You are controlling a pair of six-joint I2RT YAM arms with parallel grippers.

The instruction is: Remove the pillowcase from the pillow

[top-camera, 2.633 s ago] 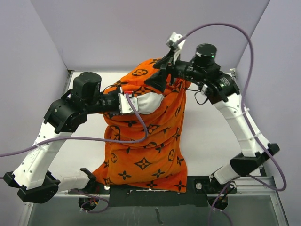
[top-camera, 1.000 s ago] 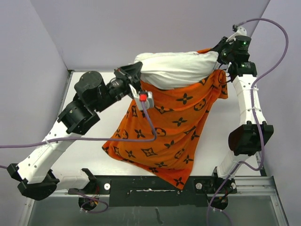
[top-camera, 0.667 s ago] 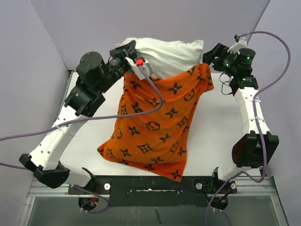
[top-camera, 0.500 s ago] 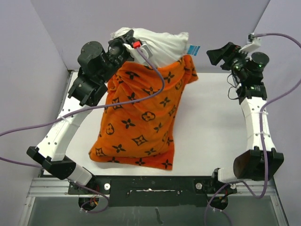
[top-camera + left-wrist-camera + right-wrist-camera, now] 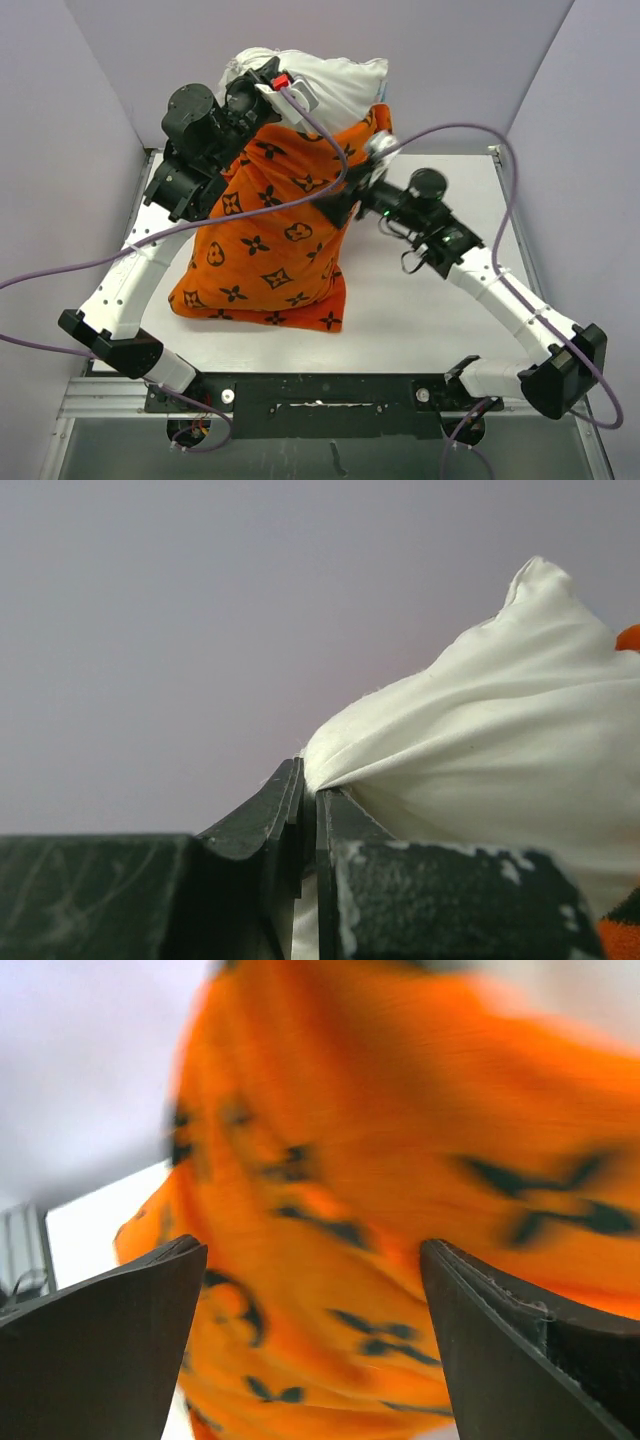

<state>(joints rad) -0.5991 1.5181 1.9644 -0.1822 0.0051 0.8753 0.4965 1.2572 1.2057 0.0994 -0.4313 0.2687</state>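
Note:
The white pillow (image 5: 330,78) sticks up out of the orange pillowcase (image 5: 270,240), which hangs from it with its bottom resting on the table. My left gripper (image 5: 258,82) is high at the back, shut on the pillow's top left corner; in the left wrist view the jaws (image 5: 308,790) pinch white pillow fabric (image 5: 480,740). My right gripper (image 5: 343,207) is open at the pillowcase's right side. In the right wrist view the open gripper (image 5: 312,1250) frames blurred orange pillowcase cloth (image 5: 380,1160) just beyond the tips, nothing held.
The white table (image 5: 430,300) lies under the hanging cover, with grey walls (image 5: 480,60) close behind and at both sides. Purple cables (image 5: 500,180) loop over both arms. The black front rail (image 5: 320,395) runs along the near edge.
The right gripper let go of the pillowcase's upper edge, opened, and swung down to the cover's right side. The left arm carried the pillow up and back; more white shows.

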